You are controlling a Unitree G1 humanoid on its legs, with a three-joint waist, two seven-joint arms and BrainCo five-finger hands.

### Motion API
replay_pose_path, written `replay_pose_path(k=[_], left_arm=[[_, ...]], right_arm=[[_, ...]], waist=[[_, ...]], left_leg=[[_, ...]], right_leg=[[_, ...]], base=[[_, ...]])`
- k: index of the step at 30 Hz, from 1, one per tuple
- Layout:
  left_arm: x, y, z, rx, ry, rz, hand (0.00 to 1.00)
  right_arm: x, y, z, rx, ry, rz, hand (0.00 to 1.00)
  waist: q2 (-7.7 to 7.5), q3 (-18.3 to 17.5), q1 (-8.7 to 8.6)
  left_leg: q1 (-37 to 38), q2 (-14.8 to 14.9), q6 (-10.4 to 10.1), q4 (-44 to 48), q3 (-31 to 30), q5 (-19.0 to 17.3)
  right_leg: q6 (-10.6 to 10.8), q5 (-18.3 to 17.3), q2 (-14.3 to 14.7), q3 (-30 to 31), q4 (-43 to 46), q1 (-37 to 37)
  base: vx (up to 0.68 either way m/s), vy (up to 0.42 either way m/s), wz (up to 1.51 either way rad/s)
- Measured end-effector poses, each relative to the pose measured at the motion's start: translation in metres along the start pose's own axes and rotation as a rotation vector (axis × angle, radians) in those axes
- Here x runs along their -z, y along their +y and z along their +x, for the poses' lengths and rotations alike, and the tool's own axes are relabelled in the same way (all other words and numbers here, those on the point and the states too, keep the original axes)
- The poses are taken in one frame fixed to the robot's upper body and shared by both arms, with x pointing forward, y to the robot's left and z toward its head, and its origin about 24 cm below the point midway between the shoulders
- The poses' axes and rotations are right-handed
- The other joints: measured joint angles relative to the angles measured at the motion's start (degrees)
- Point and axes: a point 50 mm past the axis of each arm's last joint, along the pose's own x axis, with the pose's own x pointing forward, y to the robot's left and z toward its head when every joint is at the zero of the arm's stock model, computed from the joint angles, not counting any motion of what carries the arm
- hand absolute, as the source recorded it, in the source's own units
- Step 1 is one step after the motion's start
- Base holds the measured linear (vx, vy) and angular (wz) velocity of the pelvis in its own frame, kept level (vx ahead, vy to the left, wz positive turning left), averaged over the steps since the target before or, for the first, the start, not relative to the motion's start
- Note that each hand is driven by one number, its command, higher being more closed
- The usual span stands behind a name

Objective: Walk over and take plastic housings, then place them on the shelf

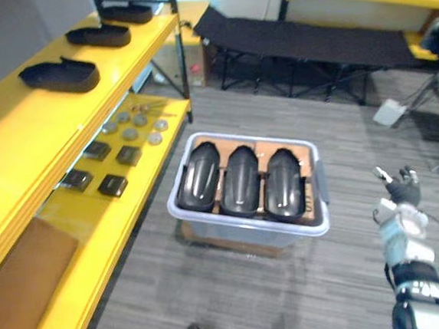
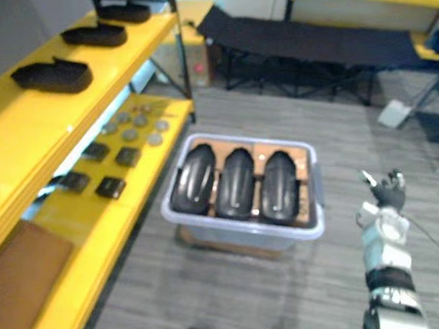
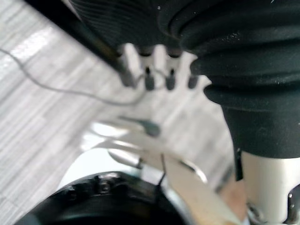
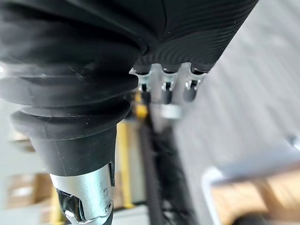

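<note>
Left of the right robot hand (image 1: 401, 189), three glossy black plastic housings (image 1: 241, 181) lie side by side in a pale grey plastic bin (image 1: 248, 227) on the grey plank floor (image 1: 339, 123) | yellow metal shelf (image 1: 46, 118) stands further left | right robot hand loosely open, empty | left robot hand (image 3: 149, 79) fingers relaxed, empty

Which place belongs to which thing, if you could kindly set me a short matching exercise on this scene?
Things:
1. grey bin
2. round discs
3. black cot
4. right hand

Places:
A. on the lower yellow shelf
B. raised over the floor, right of the bin
C. on the floor beside the shelf, with three black housings inside
D. at the back of the room

Pairs: 1-C; 2-A; 3-D; 4-B
</note>
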Motion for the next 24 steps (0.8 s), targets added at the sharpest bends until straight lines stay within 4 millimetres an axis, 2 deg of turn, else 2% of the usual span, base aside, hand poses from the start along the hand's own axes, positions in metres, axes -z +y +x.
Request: replay_pose_path(k=[1,3,5,7,8,9,13,17,24], left_arm=[[-0.008,-0.004,0.002,0.017,-0.027,0.002,0.0],[-0.034,-0.012,0.005,0.054,-0.117,0.007,0.0],[-0.043,-0.016,0.007,0.072,-0.148,0.028,0.0],[-0.051,-0.026,0.01,0.099,-0.163,0.053,0.0],[-0.053,-0.027,0.01,0.103,-0.169,0.055,0.0],[-0.059,-0.035,0.012,0.126,-0.18,0.078,0.0],[-0.066,-0.045,0.015,0.151,-0.193,0.067,0.0],[-0.065,-0.056,0.017,0.178,-0.182,0.032,0.0],[-0.063,-0.067,0.017,0.209,-0.179,-0.011,0.0]], right_arm=[[-0.011,0.007,0.004,-0.007,-0.019,0.001,0.0],[-0.048,0.024,0.015,0.005,-0.076,0.018,0.0],[-0.063,0.023,0.019,0.041,-0.091,-0.002,0.0],[-0.086,0.027,0.022,0.09,-0.127,-0.04,0.0],[-0.09,0.029,0.022,0.096,-0.135,-0.059,0.0],[-0.105,0.033,0.023,0.127,-0.165,-0.117,0.0],[-0.126,0.035,0.022,0.189,-0.201,-0.174,0.0],[-0.119,0.025,0.023,0.311,-0.137,-0.22,0.0],[-0.121,0.013,0.022,0.419,-0.1,-0.238,0.0]], waist=[[0.04,1.56,0.37],[-0.19,6.49,1.87],[-0.16,7.12,2.93],[0.99,7.79,3.68],[1.22,7.93,4.06],[2.34,8.55,4.71],[3.56,9.21,5.99],[4.78,9.73,6.64],[6.12,10.16,6.46]], left_leg=[[-1.99,0.53,-0.04,1.89,-0.6,-0.39],[-8.02,2.04,0.19,6.72,-2.11,-1.28],[-12.14,2.54,0.45,9.63,-2.99,-2.19],[-17.25,2.75,1.24,14.29,-4.33,-3.57],[-18.06,2.82,1.44,15.17,-4.39,-3.93],[-20.29,2.87,1.82,17.67,-4.96,-4.94],[-24.38,3.02,2.18,20.69,-5.34,-5.9],[-26.47,2.88,2.37,21.8,-5.38,-5.79],[-27.89,2.76,2.56,21.85,-4.81,-5.5]], right_leg=[[-0.28,0.19,0.34,-0.09,0.27,-1.07],[-1.03,0.74,1.52,-0.37,1.25,-4.59],[-1.06,0.72,1.65,-0.24,2.59,-7.52],[-1.1,0.66,1.4,-0.11,4.69,-10.64],[-1.11,0.65,1.29,-0.04,5.21,-11.3],[-1.37,0.38,1.0,-0.05,6.51,-12.63],[-1.52,-0.38,0.33,0.16,8.99,-16.27],[-0.98,-0.95,-0.54,0.49,11.08,-18.59],[-0.93,-2.9,-1.7,1.76,15.41,-22.36]], base=[[-0.16,0.002,0.21],[-0.16,0.02,0.18],[-0.09,0.058,0.17],[-0.05,0.118,0.15],[-0.07,0.158,0.1],[-0.06,0.124,0.06],[-0.09,0.097,0.0],[-0.05,0.042,0.0],[-0.02,-0.012,-0.04]])
